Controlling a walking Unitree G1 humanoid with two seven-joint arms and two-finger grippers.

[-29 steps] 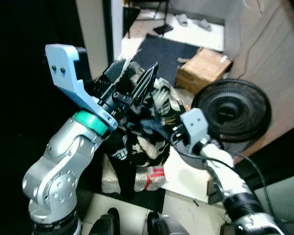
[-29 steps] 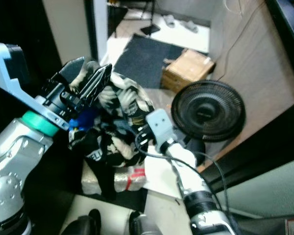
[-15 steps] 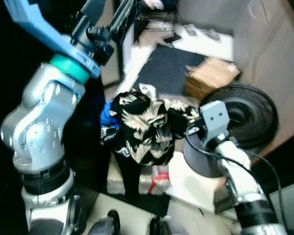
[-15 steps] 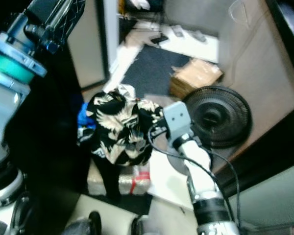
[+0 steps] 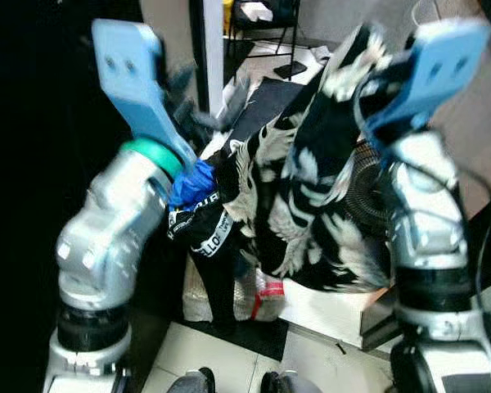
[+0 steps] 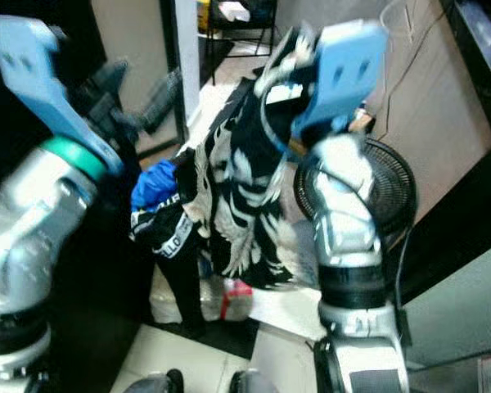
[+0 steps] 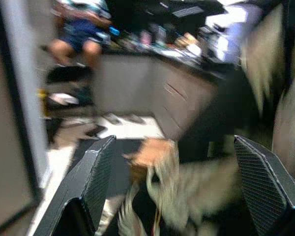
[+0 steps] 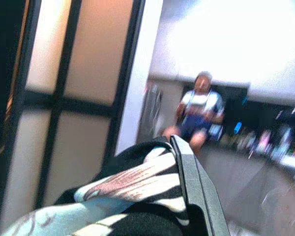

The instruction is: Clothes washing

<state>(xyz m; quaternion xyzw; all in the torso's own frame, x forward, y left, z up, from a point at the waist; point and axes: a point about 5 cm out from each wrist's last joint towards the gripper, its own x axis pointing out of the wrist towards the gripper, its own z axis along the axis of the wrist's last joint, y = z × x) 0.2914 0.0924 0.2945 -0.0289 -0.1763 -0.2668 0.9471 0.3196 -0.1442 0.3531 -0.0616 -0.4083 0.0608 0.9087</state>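
Note:
A black shirt with a pale bird print hangs high in front of me. My right gripper is raised and shut on its upper end, and cloth lies against the one black finger seen in the right wrist view. Under the shirt sit a blue garment and a black garment with a white-lettered band. My left gripper is open just left of the hanging shirt, fingers wide apart with nothing between them. It looks blurred in the eye views.
A black round fan stands behind the shirt at the right. A wrapped bundle with a red stripe and a white platform lie below. Further off are a dark mat and a seated person.
My right arm has swung up, lifting the bird-print shirt from the pile to head height. My left arm has moved to beside the shirt, still open.

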